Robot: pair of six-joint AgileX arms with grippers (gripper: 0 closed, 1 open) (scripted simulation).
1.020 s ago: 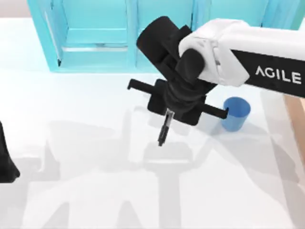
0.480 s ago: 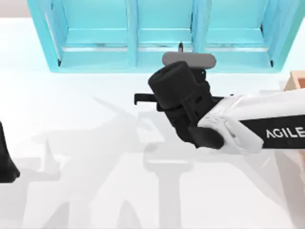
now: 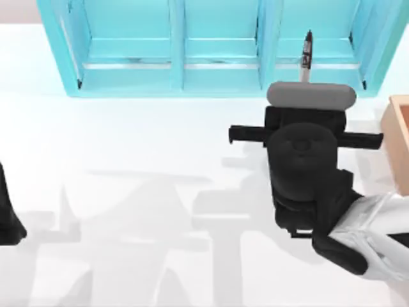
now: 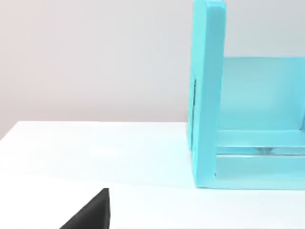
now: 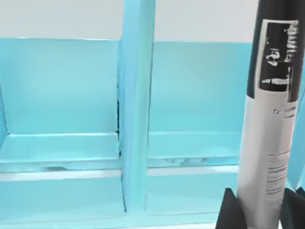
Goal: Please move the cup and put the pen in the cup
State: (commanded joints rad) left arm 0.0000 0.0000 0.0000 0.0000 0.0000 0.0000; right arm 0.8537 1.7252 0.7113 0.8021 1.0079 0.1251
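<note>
My right gripper [image 3: 308, 86] is shut on the pen [image 3: 307, 56], a slim black marker with a grey labelled barrel. The pen sticks out past the gripper toward the right bay of the turquoise shelf. In the right wrist view the pen [image 5: 269, 129] stands upright between two dark fingertips [image 5: 228, 212], close in front of the shelf. The right arm lies over the right part of the table. The cup is hidden. My left gripper [image 3: 6, 214] is parked at the table's left edge.
A turquoise shelf unit [image 3: 217, 57] with several open bays runs along the back of the table. A wooden box [image 3: 399, 141] stands at the right edge, close to the right arm. The table [image 3: 128, 211] is white.
The right arm has swung from the table's middle to the right and turned, so the pen now points at the shelf. The blue cup seen a second ago is now covered.
</note>
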